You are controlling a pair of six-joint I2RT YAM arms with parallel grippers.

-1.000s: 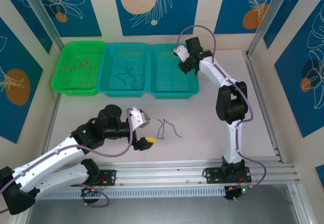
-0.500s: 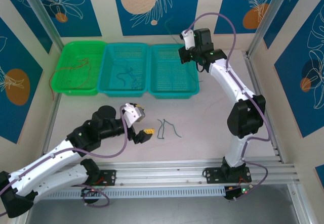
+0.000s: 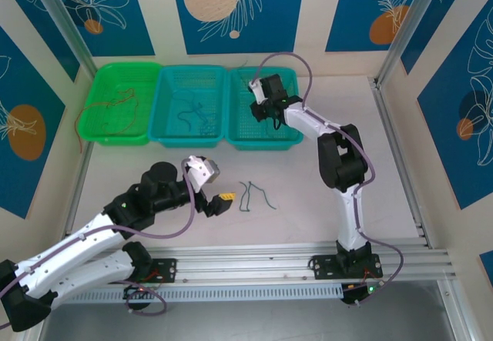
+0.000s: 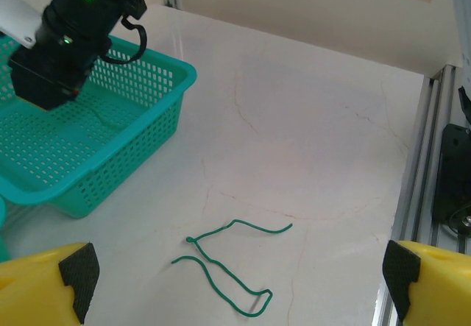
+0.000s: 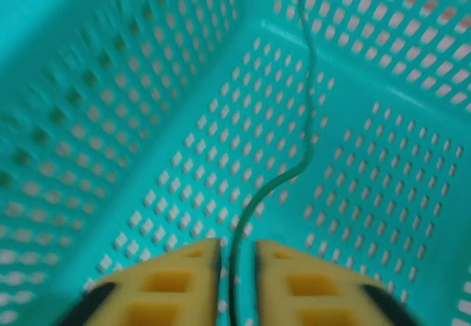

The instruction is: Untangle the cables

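Left hand (image 3: pixel 217 191) spread wide, empty. Green cables (image 4: pixel 228 267) on the table (image 4: pixel 309 120) just ahead of it, long axis running finger to finger. Left is nearer. Right hand (image 5: pixel 238 256) well apart over teal basket (image 5: pixel 110 120), green wire (image 5: pixel 305 120) in its narrow gap; grip unclear.

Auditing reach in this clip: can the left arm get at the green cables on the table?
Probably yes: the open left end effector hovers beside the green cables, nothing lying between them.
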